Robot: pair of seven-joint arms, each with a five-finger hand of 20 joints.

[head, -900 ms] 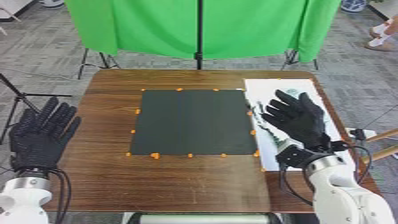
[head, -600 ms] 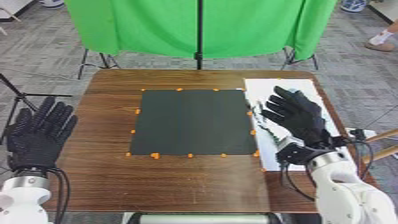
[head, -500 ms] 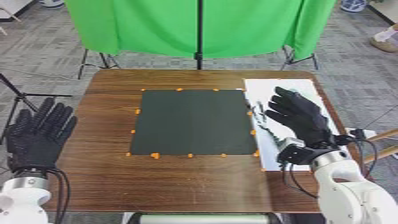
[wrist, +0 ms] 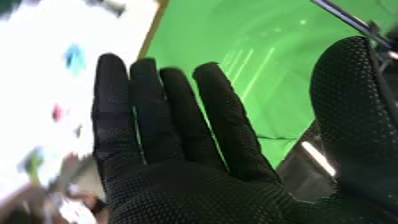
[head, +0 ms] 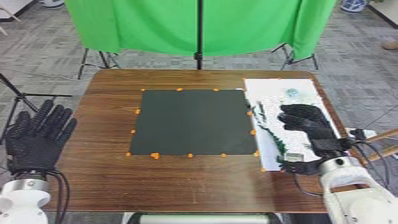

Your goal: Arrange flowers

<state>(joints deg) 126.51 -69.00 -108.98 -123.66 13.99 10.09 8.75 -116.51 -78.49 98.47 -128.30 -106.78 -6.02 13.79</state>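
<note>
1. Because the green stem (head: pixel 281 145) lies just to the left of your right hand (head: pixel 306 121), a descent straight down could miss it and leave you closing on nothing.
2. If you sweep sideways with your fingers (wrist: pixel 153 115) low, they may catch leaves and drag neighbouring flowers out of place; the cause would be pieces lying loosely along the hand's left side.
3. You could also snag the white sheet (head: pixel 266 86) beneath the hand, should you press too hard while pinching something so thin.
4. Watch the pale blue piece (head: pixel 292 93), probably a bloom, just beyond your fingertips: reaching forward might crush it.
5. Your right hand is partly open and closing, fingers a little bent and slightly apart, thumb (wrist: pixel 348 100) well clear of them. You have nothing between them; whether the hand's edge touches a stem, you cannot tell.
</note>
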